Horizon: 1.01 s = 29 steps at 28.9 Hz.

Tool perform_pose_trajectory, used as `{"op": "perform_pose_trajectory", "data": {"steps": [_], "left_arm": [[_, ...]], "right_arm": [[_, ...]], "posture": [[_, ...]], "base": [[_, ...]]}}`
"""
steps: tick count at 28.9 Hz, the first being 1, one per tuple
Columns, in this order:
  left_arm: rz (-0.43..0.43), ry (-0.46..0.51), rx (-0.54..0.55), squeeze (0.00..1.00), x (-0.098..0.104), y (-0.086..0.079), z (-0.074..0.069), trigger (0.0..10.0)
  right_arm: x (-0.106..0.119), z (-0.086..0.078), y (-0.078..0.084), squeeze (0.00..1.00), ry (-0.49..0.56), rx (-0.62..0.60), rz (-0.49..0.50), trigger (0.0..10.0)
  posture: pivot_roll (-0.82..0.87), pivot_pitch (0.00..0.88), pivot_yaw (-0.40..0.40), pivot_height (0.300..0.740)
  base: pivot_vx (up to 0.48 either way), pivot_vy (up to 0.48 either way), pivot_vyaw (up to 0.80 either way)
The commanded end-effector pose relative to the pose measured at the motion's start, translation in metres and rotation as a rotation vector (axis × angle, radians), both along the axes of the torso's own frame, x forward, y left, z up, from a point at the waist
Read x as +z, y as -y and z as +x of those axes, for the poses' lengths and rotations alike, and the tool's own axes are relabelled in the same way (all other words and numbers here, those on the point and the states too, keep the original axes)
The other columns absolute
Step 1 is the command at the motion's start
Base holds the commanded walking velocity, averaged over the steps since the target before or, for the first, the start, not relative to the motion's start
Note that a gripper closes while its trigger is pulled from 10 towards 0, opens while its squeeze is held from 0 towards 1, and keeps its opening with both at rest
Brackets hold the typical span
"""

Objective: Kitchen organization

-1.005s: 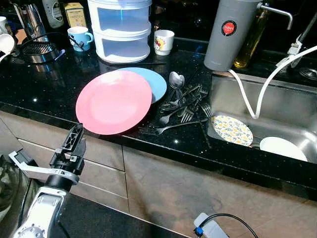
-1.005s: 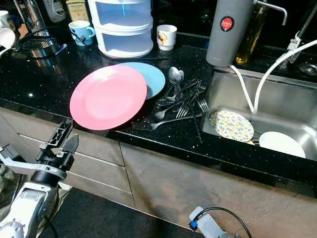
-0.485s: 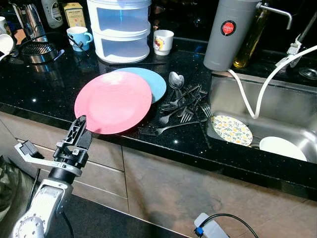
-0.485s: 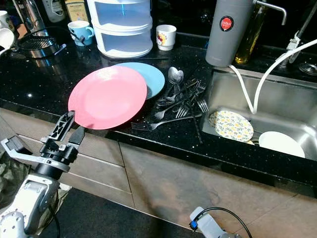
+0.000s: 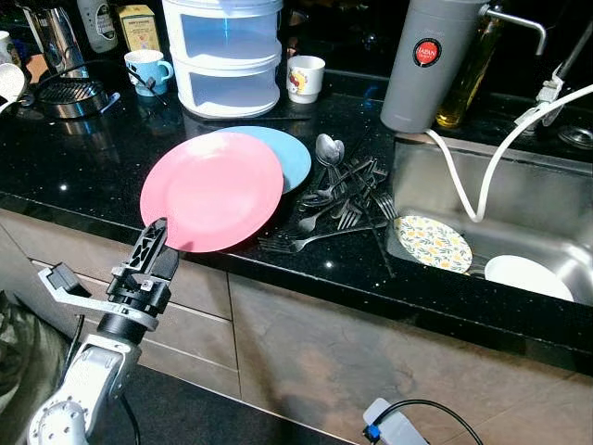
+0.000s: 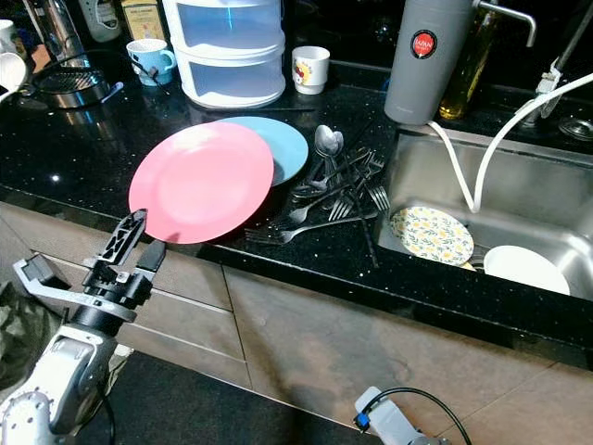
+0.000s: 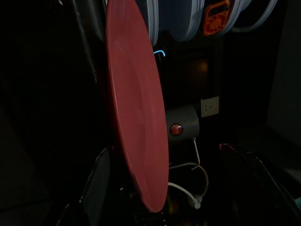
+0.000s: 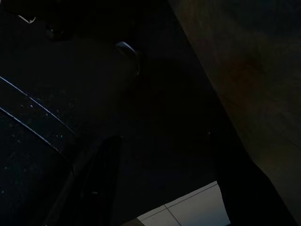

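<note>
- Black speckled stone bench (image 5: 83, 176), front edge running across above brown cabinet fronts (image 5: 306, 343).
- Pink plate (image 5: 212, 190) tilted on bench, near rim slightly overhanging the front edge; far side overlapping a blue plate (image 5: 289, 153).
- Left end effector (image 5: 154, 255) raised just below and in front of pink plate's near rim, fingers parted, nothing held; in left wrist view, plate rim seen edge-on between the two fingers, contact not determinable.
- Heap of forks and spoons (image 5: 341, 199) just beside the plates, between them and the sink (image 5: 519, 199).
- Patterned plate (image 5: 434, 243) and white plate (image 5: 526, 276) lying in sink; white hose (image 5: 463, 190) dipping into it.
- Bare bench surface left of pink plate; stacked container (image 5: 226, 56), two mugs and grey canister (image 5: 426, 60) ranged along the back.
- Right end effector (image 8: 155, 188): wrist view very dark; finger spread not determinable.
</note>
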<state>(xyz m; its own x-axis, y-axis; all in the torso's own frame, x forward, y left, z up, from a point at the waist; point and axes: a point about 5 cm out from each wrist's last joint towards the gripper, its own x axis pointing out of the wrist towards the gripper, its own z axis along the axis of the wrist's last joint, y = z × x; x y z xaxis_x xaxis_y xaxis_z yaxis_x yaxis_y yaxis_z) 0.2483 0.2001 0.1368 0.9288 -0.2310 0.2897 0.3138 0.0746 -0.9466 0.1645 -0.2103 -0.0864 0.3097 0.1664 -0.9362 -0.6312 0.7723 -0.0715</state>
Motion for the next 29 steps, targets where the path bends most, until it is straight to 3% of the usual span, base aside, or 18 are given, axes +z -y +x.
{"op": "perform_pose_trajectory", "data": {"steps": [1,10,11,12,14,15,29], "left_arm": [[0.012,-0.030,-0.012,0.00,-0.004,0.000,0.001,10.0],[0.027,-0.013,-0.024,0.00,0.000,-0.001,0.005,10.0],[0.033,-0.004,-0.027,0.00,0.001,-0.001,0.006,8.6],[0.036,0.005,-0.031,0.00,0.003,-0.003,0.007,3.1],[0.036,0.008,-0.032,0.00,0.003,-0.003,0.008,3.1],[0.036,0.009,-0.031,0.00,0.004,-0.004,0.008,0.0],[0.053,0.020,-0.031,0.00,0.005,-0.011,0.012,0.0]], "right_arm": [[0.000,-0.002,0.003,0.00,-0.004,-0.007,-0.007,10.0],[0.000,-0.002,0.003,0.00,-0.001,-0.011,-0.006,10.0],[0.000,-0.002,0.003,0.00,-0.001,-0.011,-0.006,10.0],[0.000,-0.002,0.003,0.00,-0.001,-0.012,-0.006,10.0],[0.000,-0.002,0.003,0.00,0.000,-0.013,-0.006,10.0],[0.000,-0.002,0.003,0.00,0.000,-0.013,-0.005,10.0],[0.000,-0.001,0.002,0.00,0.005,-0.021,-0.002,10.0]], "posture": [[0.03,0.007,0.002,0.740],[0.03,0.010,0.006,0.740],[0.03,0.009,0.006,0.740],[0.03,0.009,0.007,0.740],[0.03,0.009,0.007,0.740],[0.02,0.009,0.008,0.740],[0.02,0.007,0.014,0.740]], "base": [[0.000,0.000,0.00],[0.000,0.000,0.00],[0.000,0.000,0.00],[0.000,0.000,0.00],[0.000,0.000,0.00],[0.000,0.000,0.00],[0.000,0.000,0.00]]}}
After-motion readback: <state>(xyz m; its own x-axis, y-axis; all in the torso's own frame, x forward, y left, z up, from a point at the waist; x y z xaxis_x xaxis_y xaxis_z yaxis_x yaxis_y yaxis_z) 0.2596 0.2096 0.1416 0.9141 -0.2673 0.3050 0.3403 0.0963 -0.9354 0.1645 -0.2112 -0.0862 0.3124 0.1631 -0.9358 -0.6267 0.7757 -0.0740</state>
